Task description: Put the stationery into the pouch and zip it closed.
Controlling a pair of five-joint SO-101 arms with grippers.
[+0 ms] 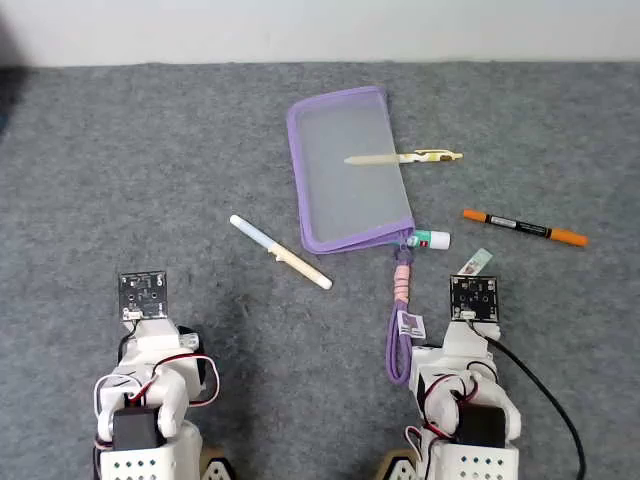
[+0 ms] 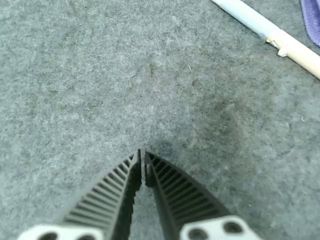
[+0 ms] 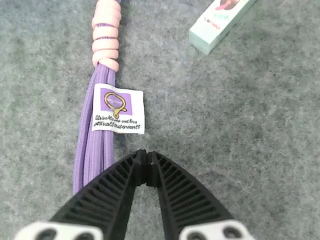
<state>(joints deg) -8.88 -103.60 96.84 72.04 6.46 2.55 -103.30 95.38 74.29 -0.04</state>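
Clearly, the left pincer (image 2: 144, 167) and right pincer (image 3: 146, 167) were held closed, empty, short of the flat purple mesh pouch (image 1: 345, 175).

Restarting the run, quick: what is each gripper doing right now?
Left gripper: shut, holding nothing.
Right gripper: shut, holding nothing, with the purple strap lying beside it.

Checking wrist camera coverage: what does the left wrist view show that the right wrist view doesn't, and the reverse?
Left wrist view: a pale pen and a purple corner of the pouch. Right wrist view: the purple strap with its pink wrap and white label, plus a mint-green box. Shared: the grey felt mat and each arm's own shut tool, the left tool and the right tool.
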